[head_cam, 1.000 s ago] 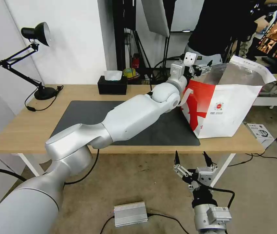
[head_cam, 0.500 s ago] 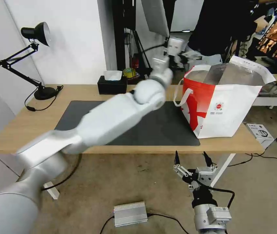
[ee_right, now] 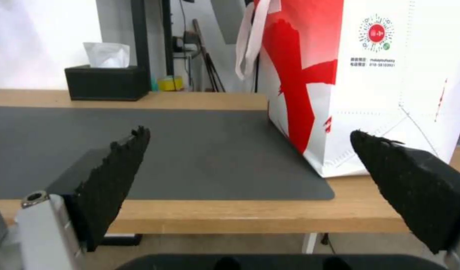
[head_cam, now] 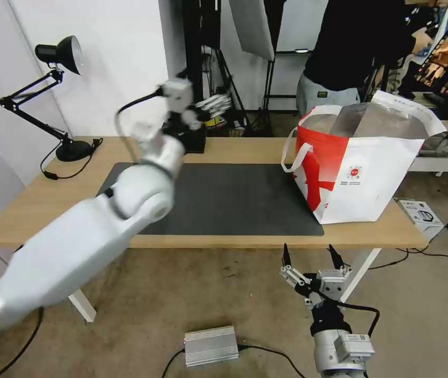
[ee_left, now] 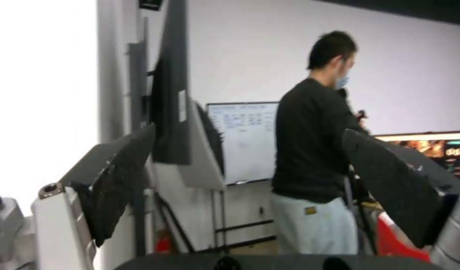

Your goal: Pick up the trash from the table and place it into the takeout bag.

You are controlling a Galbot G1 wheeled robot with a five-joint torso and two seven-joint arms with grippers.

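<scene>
Behind the long light-wood table [head_cam: 40, 210] we see a white wall, dark stands and a person in a black top who touches none of our things. On the table lies the dark grey mat [head_cam: 234, 199], with a black desk lamp [head_cam: 58, 52] at its far left corner and a black tissue box [ee_right: 105, 80] along the far edge.

Against a second ago, our left arm has swung away from the takeout bag [head_cam: 371, 173]: then its gripper sat at the bag's mouth, half a second ago it was already lifting clear, and the left gripper [head_cam: 216, 104] now hangs high above the far edge, in front of the tissue box. It is blurred in the head view, but the wrist view shows its fingers [ee_left: 120, 176] spread wide with nothing between them.

The bag has not moved. It stands upright at the right end of the table, partly on the mat, its mouth open upward and showing silvery lining, red panel and loop handles facing the left arm, its longer side running front to back across the table. It is well apart from the left gripper.

Our right gripper [head_cam: 310, 258] stays parked below the table's near edge, jaws wide and empty, pointing at the bag's lower corner.
</scene>
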